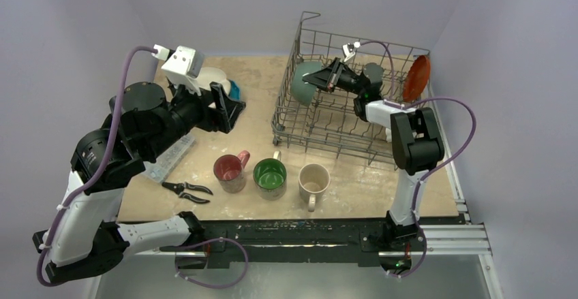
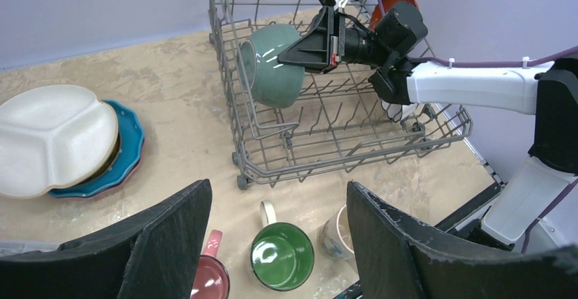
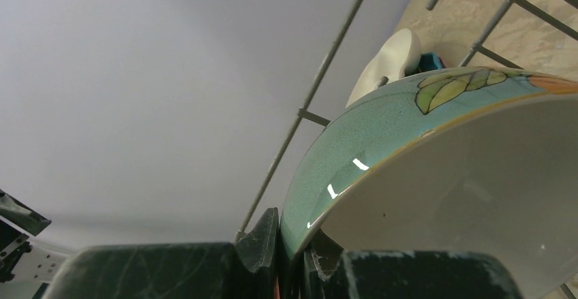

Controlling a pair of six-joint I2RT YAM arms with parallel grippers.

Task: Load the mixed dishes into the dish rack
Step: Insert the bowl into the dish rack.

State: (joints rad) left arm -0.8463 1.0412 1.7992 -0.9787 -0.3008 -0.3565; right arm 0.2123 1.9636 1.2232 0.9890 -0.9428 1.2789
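Top view: your right hand [image 1: 315, 77] is clamped on the rim of the teal bowl [image 1: 302, 86], holding it on edge inside the left end of the dish rack [image 1: 320, 142]. 1 orange plate [image 1: 417, 77] stands at the rack's right end. The red mug [image 1: 230, 171], green mug [image 1: 270, 176] and cream mug [image 1: 313, 182] sit on the table [image 1: 259, 95] in front of the rack.

Left wrist view: your left hand [image 2: 278, 184] is open and empty above the mugs. A stack of plates [image 2: 54, 139], a white divided one on top, lies left of the rack.

Right wrist view: the jaws pinch the bowl's rim. Whether the bowl rests on the tines cannot be told.

Judgement: 1 dish loaded, 1 being placed, 3 mugs and the stack outstanding.
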